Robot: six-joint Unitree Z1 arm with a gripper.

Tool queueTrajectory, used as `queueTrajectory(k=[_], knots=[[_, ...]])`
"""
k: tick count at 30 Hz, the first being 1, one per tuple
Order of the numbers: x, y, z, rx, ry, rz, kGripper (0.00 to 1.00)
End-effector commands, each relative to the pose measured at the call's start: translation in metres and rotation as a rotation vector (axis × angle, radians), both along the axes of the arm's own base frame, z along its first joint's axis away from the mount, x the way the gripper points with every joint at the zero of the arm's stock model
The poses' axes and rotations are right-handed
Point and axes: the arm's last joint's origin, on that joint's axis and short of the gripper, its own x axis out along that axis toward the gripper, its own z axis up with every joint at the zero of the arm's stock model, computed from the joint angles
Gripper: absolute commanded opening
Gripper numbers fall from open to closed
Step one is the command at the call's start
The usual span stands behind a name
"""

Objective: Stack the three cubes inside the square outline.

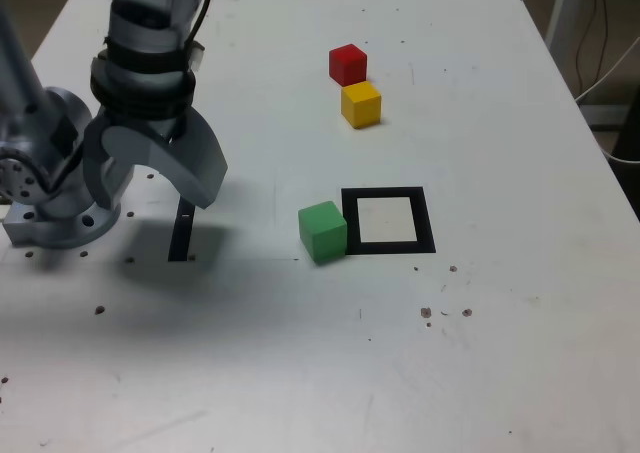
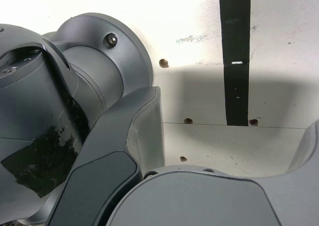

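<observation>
In the exterior view, the red cube (image 1: 347,63) and the yellow cube (image 1: 361,104) sit close together on the white table toward the back, red behind yellow. The green cube (image 1: 322,231) rests against the outer left side of the square outline (image 1: 387,245), whose white centre is bare. My gripper (image 1: 155,188) hangs at the exterior view's left, well away from all three cubes. Its two grey jaws are spread wide and point down, with nothing between them. The wrist view shows no cube and no outline.
A narrow black strip (image 1: 182,231) (image 2: 235,56) lies on the table just below the gripper. The arm's grey base (image 1: 45,208) stands at the exterior view's left edge. Small holes and marks dot the tabletop (image 1: 300,373). Cables hang beyond the table's far right corner.
</observation>
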Motion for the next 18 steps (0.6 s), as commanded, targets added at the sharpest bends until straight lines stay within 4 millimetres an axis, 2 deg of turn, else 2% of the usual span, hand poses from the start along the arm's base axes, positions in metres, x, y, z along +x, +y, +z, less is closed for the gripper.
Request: queueTrajectory(k=[1, 18], knots=[[-0.0010, -0.0001, 0.0006, -0.001, -0.006, -0.002, 0.99], [0.0002, -0.0003, 0.0027, -0.004, -0.015, -0.002, 0.99]])
